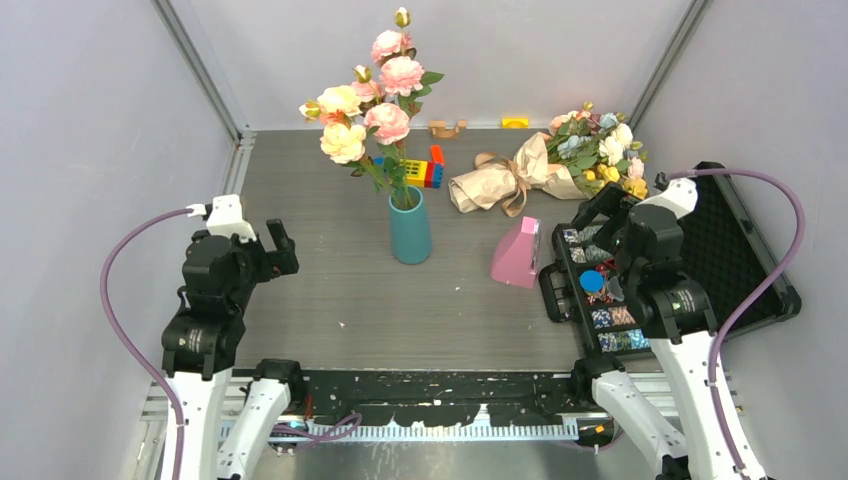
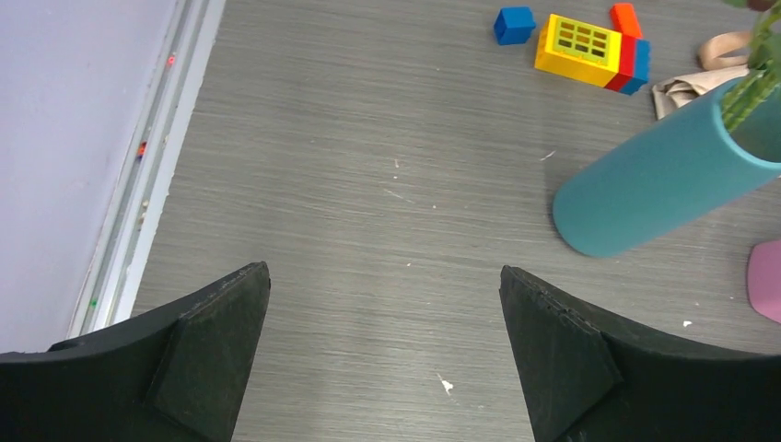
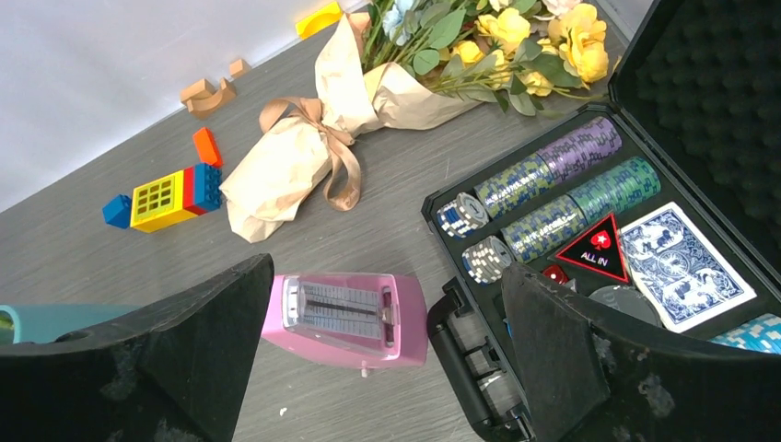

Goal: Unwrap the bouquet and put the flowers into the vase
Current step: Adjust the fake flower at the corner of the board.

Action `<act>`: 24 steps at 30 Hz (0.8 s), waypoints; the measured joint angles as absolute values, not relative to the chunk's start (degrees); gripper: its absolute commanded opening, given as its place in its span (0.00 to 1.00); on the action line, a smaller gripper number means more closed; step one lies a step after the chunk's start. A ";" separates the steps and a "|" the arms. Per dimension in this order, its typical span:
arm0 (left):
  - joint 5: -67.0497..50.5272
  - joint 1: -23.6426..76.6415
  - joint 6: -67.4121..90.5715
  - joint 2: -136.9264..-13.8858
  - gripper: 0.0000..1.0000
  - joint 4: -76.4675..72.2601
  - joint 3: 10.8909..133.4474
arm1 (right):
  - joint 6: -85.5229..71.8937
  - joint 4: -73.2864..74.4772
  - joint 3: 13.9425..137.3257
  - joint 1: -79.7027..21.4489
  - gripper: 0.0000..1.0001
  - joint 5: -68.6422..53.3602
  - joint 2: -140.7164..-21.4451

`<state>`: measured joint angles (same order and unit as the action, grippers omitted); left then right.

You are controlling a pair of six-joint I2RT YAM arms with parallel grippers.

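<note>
1 bouquet [image 1: 540, 172] & 1 vase [image 1: 410, 230]

Before you, the vase [image 1: 410, 235] stands mid-way across the table [image 1: 330, 290] with long-stemmed roses [image 1: 385, 120] in it. Toy bricks [image 1: 422, 172] lie just behind it, the bouquet [image 1: 520, 175] on its side to their right, the wedge-shaped box [image 1: 515, 255] in front of the bouquet, and the case [image 1: 735, 250] at the right edge.

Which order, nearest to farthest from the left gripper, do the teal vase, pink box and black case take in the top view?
Measured from the left gripper:
1. teal vase, at the table's centre, to the gripper's right.
2. pink box, further right, past the vase.
3. black case, at the far right edge.
</note>
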<state>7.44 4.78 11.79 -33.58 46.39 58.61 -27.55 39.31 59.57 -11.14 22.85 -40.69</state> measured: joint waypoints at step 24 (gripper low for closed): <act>8.23 4.78 9.15 -38.83 0.98 38.35 49.25 | -33.04 35.90 62.19 -11.14 1.00 20.43 -52.73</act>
